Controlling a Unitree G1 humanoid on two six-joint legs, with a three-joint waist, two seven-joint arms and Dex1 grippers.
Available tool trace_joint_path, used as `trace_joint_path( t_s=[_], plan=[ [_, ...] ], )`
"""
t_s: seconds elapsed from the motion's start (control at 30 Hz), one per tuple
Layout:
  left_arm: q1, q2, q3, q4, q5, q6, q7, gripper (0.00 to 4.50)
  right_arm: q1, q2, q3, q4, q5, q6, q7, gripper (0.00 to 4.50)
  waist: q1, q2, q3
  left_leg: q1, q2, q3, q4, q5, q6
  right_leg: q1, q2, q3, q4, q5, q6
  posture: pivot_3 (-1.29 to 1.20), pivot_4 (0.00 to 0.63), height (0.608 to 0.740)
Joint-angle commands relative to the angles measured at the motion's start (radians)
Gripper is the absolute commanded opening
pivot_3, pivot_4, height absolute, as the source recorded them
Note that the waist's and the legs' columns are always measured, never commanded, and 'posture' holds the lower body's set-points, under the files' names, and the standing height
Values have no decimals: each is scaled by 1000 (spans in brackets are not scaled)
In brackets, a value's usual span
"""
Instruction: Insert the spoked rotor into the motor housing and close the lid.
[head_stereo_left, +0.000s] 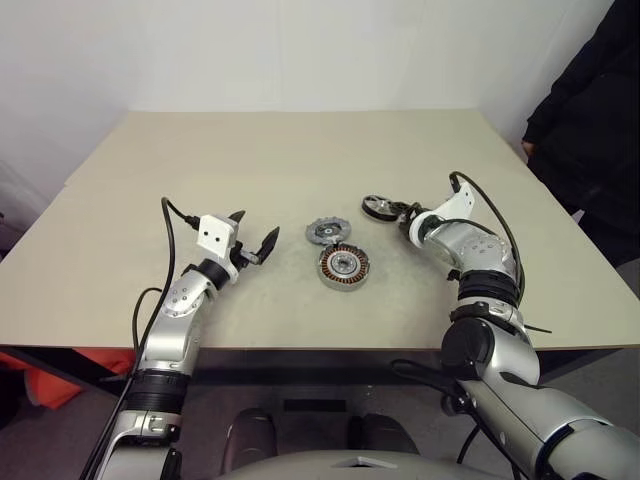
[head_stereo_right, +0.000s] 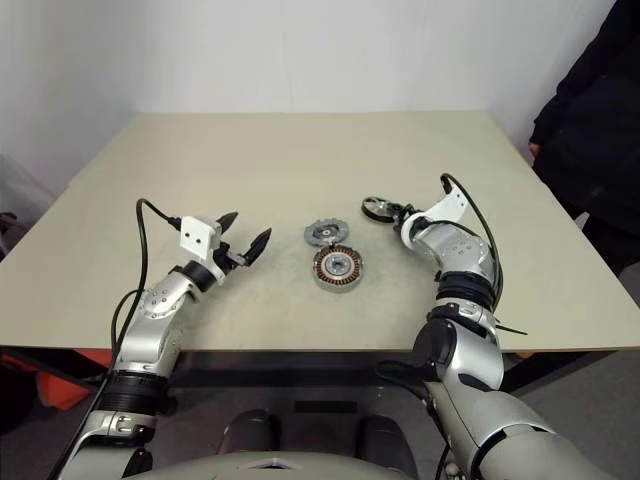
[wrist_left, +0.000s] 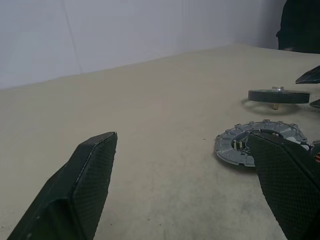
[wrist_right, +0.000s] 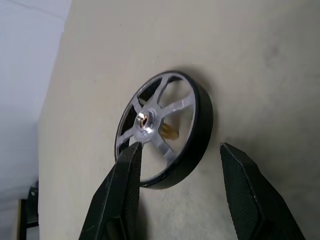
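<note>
Right hand (wrist_right: 177, 155) spread astride the spoked rotor (wrist_right: 165, 127) mid-tabletop (head_stereo_left: 300, 150); left hand (head_stereo_left: 254, 237) spread, apart from the lid (head_stereo_left: 326, 231) and motor housing (head_stereo_left: 343, 265).

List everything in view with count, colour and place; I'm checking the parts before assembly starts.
spoked rotor: one, black rim with silver spokes, on the table right of centre, between the right hand's fingers, not gripped.
lid: one, grey, notched edge, flat at table centre, just behind the motor housing.
motor housing: one, silver rim, copper windings, silver hub, nearest the robot.
table: one, beige.
person: one, dark clothing, at the table's far right.
left hand: black fingers, open, hovering left of the parts.
right hand: black fingers, open, straddling the rotor.
</note>
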Motion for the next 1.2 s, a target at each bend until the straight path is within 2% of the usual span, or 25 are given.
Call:
trace_joint_path(
  t_s=[0.03, 0.43, 0.53, 0.67, 0.97, 1.2],
  plan=[
    [-8, 13, 8, -45, 2, -12, 5, 4356, -36, 4, -2, -9, 38, -14, -8, 2746, 0, 0, 0, 0, 0, 0, 0, 0, 0, 0, 0, 0, 0, 0, 0, 0, 0, 740],
    [-5, 17, 5, -44, 12, -15, 7, 4356, -51, 5, -20, 29, 77, -73, -38, 2746, 0, 0, 0, 0, 0, 0, 0, 0, 0, 0, 0, 0, 0, 0, 0, 0, 0, 740],
    [-5, 16, 5, -43, 13, -17, 7, 4356, -52, 3, -18, 34, 87, -80, -44, 1861, 0, 0, 0, 0, 0, 0, 0, 0, 0, 0, 0, 0, 0, 0, 0, 0, 0, 740],
    [-4, 16, 5, -43, 15, -17, 7, 4356, -55, 2, -11, 34, 92, -81, -45, 383, 0, 0, 0, 0, 0, 0, 0, 0, 0, 0, 0, 0, 0, 0, 0, 0, 0, 740],
    [-1, 17, 1, -39, 21, -23, 7, 4356, -55, 2, -7, 31, 96, -77, -42, 383, 0, 0, 0, 0, 0, 0, 0, 0, 0, 0, 0, 0, 0, 0, 0, 0, 0, 740],
    [1, 18, 0, -37, 23, -24, 5, 4356, -63, 0, -42, 23, 164, -38, -50, 314, 0, 0, 0, 0, 0, 0, 0, 0, 0, 0, 0, 0, 0, 0, 0, 0, 0, 740]
  ],
)
